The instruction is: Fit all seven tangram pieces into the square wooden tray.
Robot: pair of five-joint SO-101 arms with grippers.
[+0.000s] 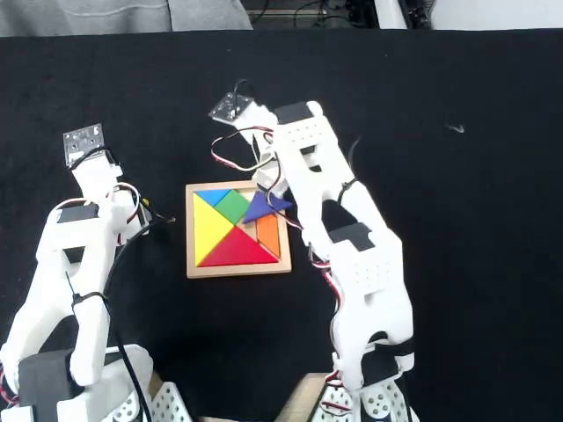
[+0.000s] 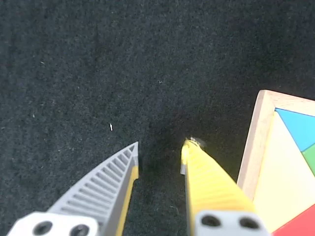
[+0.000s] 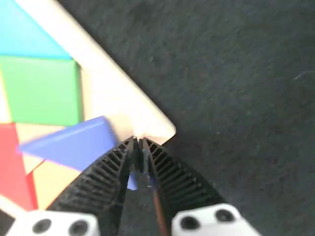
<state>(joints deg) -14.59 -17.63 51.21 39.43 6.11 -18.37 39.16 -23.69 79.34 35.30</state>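
The right gripper (image 3: 137, 145) clasps the blue triangle (image 3: 74, 145) over the wooden tray (image 1: 237, 269), at its one-o'clock gap, apparently to seat it. The left gripper (image 2: 162, 143) sits released at nine o'clock.

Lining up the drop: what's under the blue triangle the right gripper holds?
The blue triangle, clamped in the right gripper, is over a corner of the wooden tray; bare wood shows beside the green square. Whatever lies directly beneath the triangle is covered.
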